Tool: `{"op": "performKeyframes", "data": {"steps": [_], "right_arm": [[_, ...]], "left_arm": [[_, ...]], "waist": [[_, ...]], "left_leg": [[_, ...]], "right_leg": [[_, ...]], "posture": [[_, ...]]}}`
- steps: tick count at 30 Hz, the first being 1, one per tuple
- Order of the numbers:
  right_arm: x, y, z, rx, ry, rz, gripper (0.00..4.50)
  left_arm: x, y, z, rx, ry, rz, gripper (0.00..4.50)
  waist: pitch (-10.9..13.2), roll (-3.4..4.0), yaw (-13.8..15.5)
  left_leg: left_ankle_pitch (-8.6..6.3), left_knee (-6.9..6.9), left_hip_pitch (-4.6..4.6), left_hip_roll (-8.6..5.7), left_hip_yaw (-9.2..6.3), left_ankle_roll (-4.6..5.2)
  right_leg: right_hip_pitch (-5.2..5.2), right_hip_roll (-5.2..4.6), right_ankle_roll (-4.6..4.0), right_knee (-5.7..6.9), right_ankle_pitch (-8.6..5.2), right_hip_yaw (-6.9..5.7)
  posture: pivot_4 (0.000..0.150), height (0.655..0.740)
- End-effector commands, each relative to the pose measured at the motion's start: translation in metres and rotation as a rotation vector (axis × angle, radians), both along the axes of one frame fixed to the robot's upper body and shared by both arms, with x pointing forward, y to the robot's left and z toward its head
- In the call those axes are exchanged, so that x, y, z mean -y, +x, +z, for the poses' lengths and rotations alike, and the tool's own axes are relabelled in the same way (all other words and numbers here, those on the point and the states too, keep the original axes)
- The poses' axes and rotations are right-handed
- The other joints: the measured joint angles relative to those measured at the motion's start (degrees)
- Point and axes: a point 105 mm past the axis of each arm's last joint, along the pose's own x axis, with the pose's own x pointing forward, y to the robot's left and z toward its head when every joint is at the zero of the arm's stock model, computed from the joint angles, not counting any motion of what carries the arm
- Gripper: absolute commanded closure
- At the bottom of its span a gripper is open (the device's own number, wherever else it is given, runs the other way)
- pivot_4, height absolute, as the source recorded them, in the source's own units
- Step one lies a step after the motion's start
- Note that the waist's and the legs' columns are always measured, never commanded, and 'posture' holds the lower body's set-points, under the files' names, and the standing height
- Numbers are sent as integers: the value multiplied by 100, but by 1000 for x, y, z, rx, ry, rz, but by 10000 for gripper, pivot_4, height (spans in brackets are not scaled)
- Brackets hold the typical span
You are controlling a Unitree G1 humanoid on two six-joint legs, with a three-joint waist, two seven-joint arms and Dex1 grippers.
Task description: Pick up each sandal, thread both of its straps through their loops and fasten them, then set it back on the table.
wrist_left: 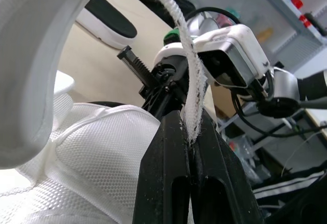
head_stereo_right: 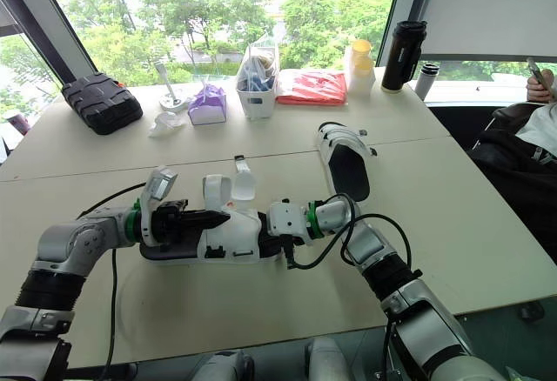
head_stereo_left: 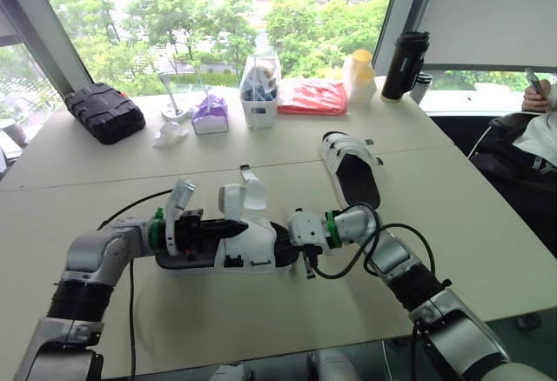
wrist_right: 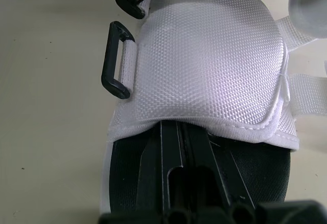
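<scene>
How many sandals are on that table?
2. One sandal is near the robot, its strap pinched by the left gripper; the other sandal lies farther back on the table, to the right. None seems hidden.

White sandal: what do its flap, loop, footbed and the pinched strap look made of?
White upper flap: matte woven mesh fabric, grid weave and stitched edge visible. Black rectangular loop: probably moulded plastic, smooth, slight sheen. Black footbed: matte foam or rubber, can't tell which. White strap pinched in the left gripper: woven webbing, fuzzy edge.
</scene>
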Motion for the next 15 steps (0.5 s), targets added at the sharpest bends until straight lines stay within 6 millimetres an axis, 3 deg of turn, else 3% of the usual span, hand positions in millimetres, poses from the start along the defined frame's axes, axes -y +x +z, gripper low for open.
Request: {"op": "performKeyframes", "data": {"steps": [1, 7, 15], "right_arm": [[2, -3, -15, -32, -58, -5, 45000], [1, -4, -15, -33, -57, -2, 45000], [1, -4, -15, -34, -57, 0, 45000]], "left_arm": [[1, -7, 4, 50, 27, -41, 44768], [-4, -11, 4, 84, 56, -55, 44768], [-9, -23, -13, 143, 144, -83, 44768]], "waist": [[0, 0, -1], [0, 0, -5], [0, 0, -11]], "left_leg": [[0, 0, 0, 0, 0, 0], [0, -1, 0, 1, 1, 0], [0, -6, 0, 6, 4, 1]], "right_leg": [[0, 0, 0, 0, 0, 0], [-1, 1, 0, 0, 0, 1], [-7, 5, -2, 1, 0, 4]], "posture": [[1500, 7400], [1500, 7400], [1500, 7400]]}}
